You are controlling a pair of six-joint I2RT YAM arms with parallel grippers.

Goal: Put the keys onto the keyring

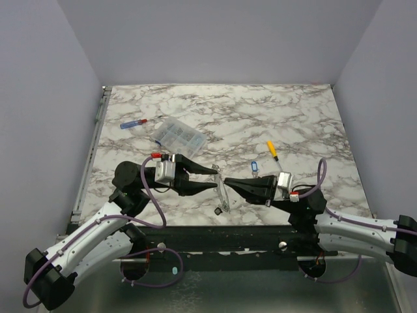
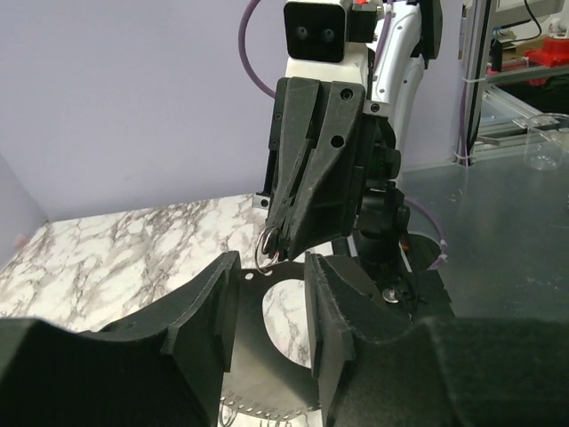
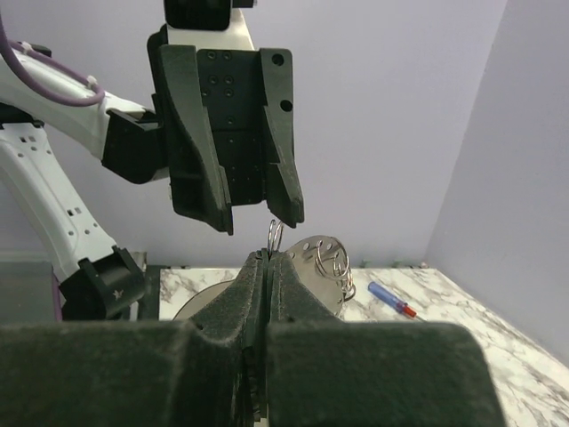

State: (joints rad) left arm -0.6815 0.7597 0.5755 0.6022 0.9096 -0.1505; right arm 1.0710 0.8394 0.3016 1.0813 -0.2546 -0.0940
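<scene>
The keyring [image 1: 223, 197] is a flat silver ring plate with small holes round its rim and several small wire loops. It hangs edge-on between the two grippers. My right gripper [image 1: 226, 183] is shut on one small loop [image 3: 275, 237] at the plate's top, and the plate [image 3: 322, 267] shows just left of its fingers. My left gripper [image 1: 215, 179] faces it from the left with its jaws apart in front of the plate [image 2: 267, 283], nothing between them. A blue-tagged key [image 1: 253, 169] and a yellow-handled screwdriver [image 1: 272, 149] lie on the marble behind the right gripper.
A clear compartment box [image 1: 180, 135] and a red-and-blue screwdriver [image 1: 140, 122] lie at the back left. A small dark piece [image 1: 215, 210] rests on the table under the keyring. Purple walls close in three sides.
</scene>
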